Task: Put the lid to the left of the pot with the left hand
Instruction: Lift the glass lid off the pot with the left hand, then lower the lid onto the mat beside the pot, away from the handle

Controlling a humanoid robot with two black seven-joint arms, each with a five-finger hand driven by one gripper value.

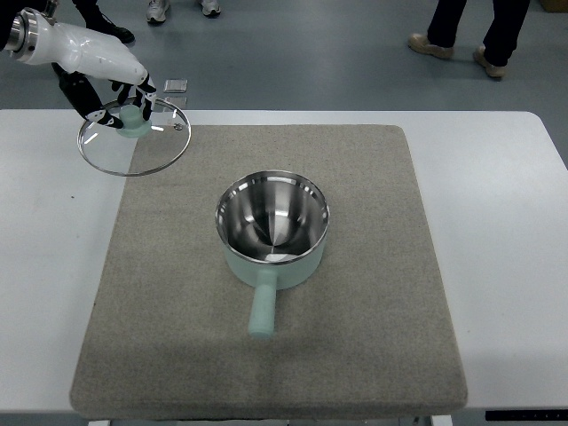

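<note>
Gripping the glass lid by its knob, the left hand hangs over the white table's grey mat edge.

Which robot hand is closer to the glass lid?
Left. The left hand grips the glass lid by its green knob, over the mat's far-left corner. The right hand is not in view.

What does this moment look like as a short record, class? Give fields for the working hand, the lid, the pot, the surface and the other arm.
working hand: left hand, fingers closed on the lid's knob
lid: round glass lid with metal rim, over the mat's far-left corner
pot: pale green saucepan with steel interior, uncovered, mid-mat, handle toward the robot
surface: grey felt mat on white table
other arm: not in view
</note>
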